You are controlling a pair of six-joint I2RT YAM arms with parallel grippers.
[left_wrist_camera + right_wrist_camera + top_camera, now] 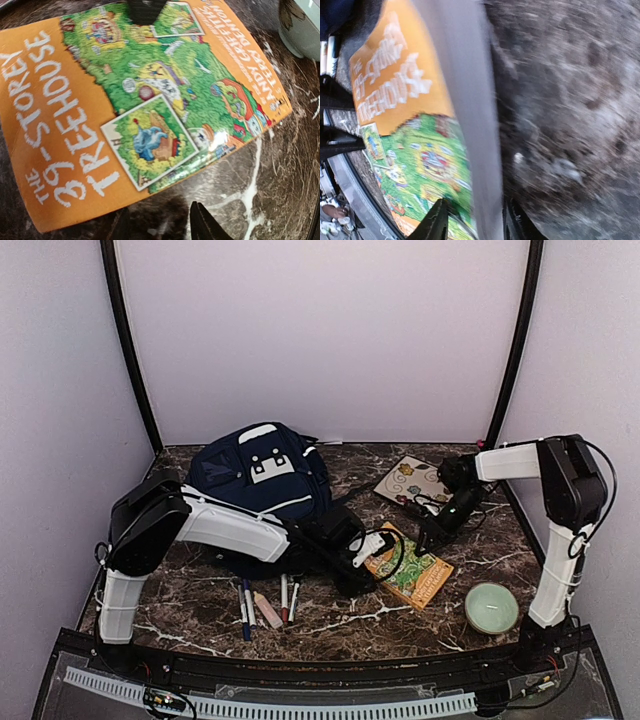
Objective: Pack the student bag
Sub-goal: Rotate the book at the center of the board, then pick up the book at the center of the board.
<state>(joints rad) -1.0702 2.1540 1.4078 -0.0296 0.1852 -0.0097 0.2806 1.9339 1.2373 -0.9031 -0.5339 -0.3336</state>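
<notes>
- The left end effector hangs low over the desk. Its fingers are apart with nothing between them, and bare marble shows in the gap. The orange treehouse book lies flat just ahead of its tips.
- The right end effector faces the same book from the opposite edge. A pale, blurred strip, likely the book's page edge, runs up between its fingers. I can't tell whether they pinch it or merely straddle it, it's too smeared.
- This reads to me as a two-handed job. A book lying flat on stone gives fingers nothing to bite, so one side probably tips or pins an edge while the other gets under it.
- The student bag sits slumped behind and to the left of the left end effector, apart from the book. I can't make out an open mouth from here.
- Pens lie left of the left end effector, toward the arm bases, none of them in the bag.
- A green bowl sits to the right of the right end effector, nearer the bases.
</notes>
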